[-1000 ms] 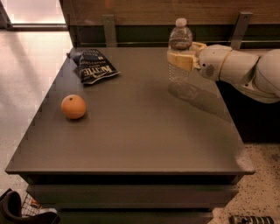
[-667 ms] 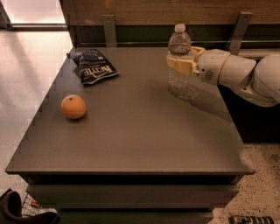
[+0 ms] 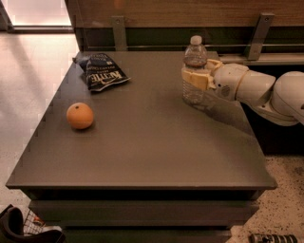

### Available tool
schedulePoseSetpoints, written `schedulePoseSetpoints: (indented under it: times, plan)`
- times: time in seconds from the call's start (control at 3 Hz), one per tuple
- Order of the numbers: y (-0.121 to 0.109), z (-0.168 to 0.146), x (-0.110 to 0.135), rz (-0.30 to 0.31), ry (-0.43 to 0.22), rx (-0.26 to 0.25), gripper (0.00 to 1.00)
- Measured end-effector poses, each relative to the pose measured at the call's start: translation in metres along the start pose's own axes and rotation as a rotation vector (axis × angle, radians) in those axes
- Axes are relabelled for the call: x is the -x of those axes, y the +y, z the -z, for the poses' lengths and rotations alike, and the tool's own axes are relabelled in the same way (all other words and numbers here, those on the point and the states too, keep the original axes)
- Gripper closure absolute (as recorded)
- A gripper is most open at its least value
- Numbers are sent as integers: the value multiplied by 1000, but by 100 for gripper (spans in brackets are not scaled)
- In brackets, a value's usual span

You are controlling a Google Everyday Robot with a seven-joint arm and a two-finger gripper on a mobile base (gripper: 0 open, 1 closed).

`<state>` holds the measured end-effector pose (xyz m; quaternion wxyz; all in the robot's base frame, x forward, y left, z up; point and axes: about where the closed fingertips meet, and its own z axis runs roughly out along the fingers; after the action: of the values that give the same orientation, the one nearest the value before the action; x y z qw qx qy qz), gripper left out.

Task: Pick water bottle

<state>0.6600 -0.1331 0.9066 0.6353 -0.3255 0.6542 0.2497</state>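
**While it stands upright, the small clear ribbed plastic water bottle (image 3: 195, 56) is pinched by the cream two-finger tool (image 3: 194, 79)**

Where the speckled floor (image 3: 285, 199) shows at the bottom edge, a dark, blurred object lies in each corner, too unclear to name. Above them runs the thick front edge of the dark grey rectangular table (image 3: 156, 152), which fills most of the view.

On the left of the table, nearer its front than its back, rests a round orange fruit (image 3: 80, 115), well apart from everything else. Farther back on the same side, near the far left corner, lies a crumpled dark snack bag (image 3: 102, 71) with white lettering, flat on the surface.

Near the far right corner is the water bottle, with its white cap on top and a reddish-dark band just below the neck. The tool wraps its middle, one finger (image 3: 191, 77) crossing the front of the bottle and pressing against the plastic. Whether the bottle's base touches the table or sits just above it cannot be told. The white, rounded arm (image 3: 266, 90) reaches in from the right edge of the view, level with the bottle's middle.

Behind the table rises a brown wooden wall (image 3: 166, 14) with two grey metal brackets (image 3: 119, 31) fixed to it.
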Motion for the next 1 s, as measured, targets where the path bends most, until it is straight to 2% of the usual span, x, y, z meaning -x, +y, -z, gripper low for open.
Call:
schedulePoseSetpoints:
  times: [0.33,0.67,1.0]
  plan:
    - [1,1,-8,-19,4,-11,100]
    - [0,2,-5,-19,4,-11,83]
    - [0,2,-4,-19,4,-11,59]
